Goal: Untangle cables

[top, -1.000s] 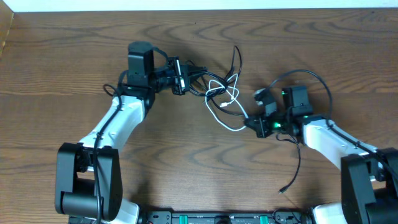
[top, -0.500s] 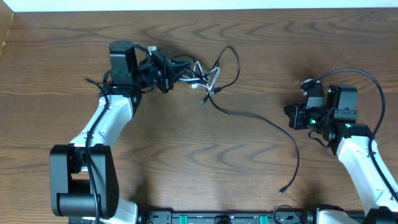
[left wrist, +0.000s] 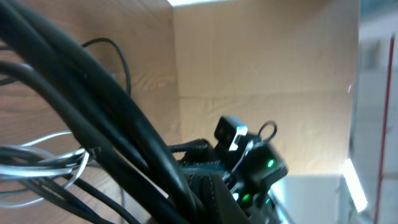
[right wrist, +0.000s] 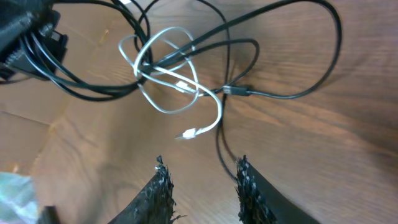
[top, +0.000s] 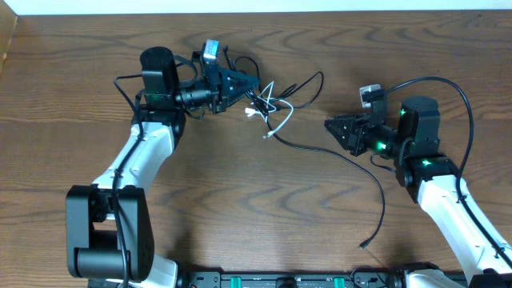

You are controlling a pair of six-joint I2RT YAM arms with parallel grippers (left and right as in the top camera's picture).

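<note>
The cables form a small knot at the back middle of the table: black cords looped with one white cord. My left gripper points right and is shut on the knot's left side; in the left wrist view black cords cross right over its jaws. One long black cable trails from the knot to a plug end near the front. My right gripper is open to the right of the knot, and its fingers hold nothing. The white cord's plug lies just ahead of them.
Bare wooden table surrounds the cables. The table's back edge meets a white wall. Each arm's own thick black cable loops above its wrist. The right arm shows in the left wrist view with green lights on.
My right gripper pulled away right, opened, and came back toward the knot, empty. The long black cable now lies stretched across the table. My left gripper rolled about its own length, still holding the knot.
</note>
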